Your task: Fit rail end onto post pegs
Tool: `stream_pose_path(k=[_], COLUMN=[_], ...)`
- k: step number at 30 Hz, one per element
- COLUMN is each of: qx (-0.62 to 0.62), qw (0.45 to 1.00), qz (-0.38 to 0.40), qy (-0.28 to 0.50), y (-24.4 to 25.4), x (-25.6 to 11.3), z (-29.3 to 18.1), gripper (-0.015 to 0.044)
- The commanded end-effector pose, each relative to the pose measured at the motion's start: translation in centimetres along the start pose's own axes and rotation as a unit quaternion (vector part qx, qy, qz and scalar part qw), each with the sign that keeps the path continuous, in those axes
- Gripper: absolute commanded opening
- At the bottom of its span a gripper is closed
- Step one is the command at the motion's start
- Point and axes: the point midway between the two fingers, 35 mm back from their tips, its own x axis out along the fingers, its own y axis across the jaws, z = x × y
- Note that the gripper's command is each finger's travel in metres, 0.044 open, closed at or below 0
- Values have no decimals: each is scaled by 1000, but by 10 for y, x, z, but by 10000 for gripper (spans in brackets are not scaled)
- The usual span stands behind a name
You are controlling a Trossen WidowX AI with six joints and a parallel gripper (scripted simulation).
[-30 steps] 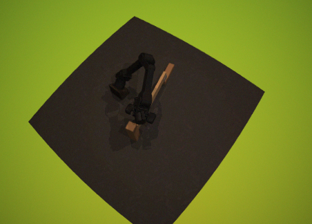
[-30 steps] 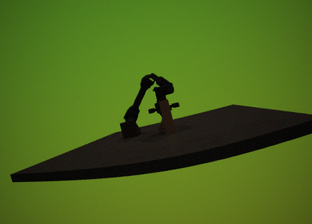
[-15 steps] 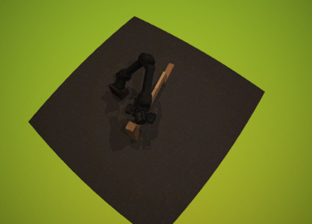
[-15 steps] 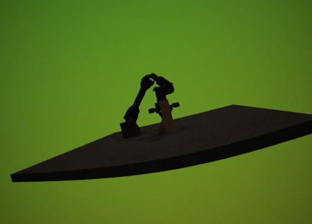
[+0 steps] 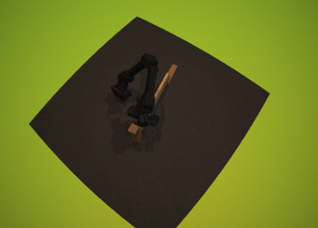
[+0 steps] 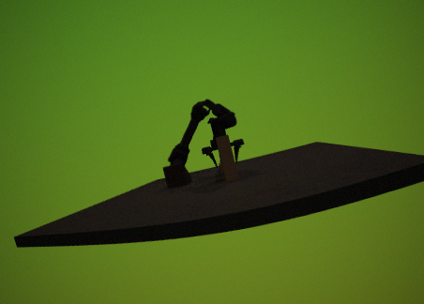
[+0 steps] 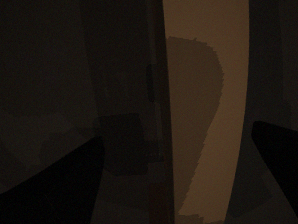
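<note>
The rail [image 5: 162, 89] [image 7: 232, 75] runs from the low footboard block [image 5: 173, 70] to beneath the gripper. Its far end lies at the block; the bracket is too small to judge clearly. The post [image 5: 133, 129] [image 6: 227, 159] stands upright just beyond the gripper. A small light piece shows between gripper and post, but the pegs, the holes and any gap at the joint cannot be made out. My gripper [image 5: 143, 117] [image 6: 226, 164] [image 7: 180, 137] is open, pointing down, with one finger on each side of the rail, both apart from it. The post hides the rail in the exterior view.
The arm's base [image 5: 121, 92] [image 6: 177, 176] stands on the dark table [image 5: 197, 129] [image 6: 141, 210], to the left of the rail. The raised arm links reach over from the base to the rail. Shadows of the arm and post fall around the post's foot.
</note>
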Motion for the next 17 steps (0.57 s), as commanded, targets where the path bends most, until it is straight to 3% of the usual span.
stream_pose_path(k=[1, 5, 17], qx=[0, -1, -1], qw=[1000, 1000, 1000], qz=[-1, -4, -4], qy=[1, 4, 4], y=[0, 1, 1], x=[-7, -30, -30], z=[7, 30, 30], gripper=[440, 440, 440])
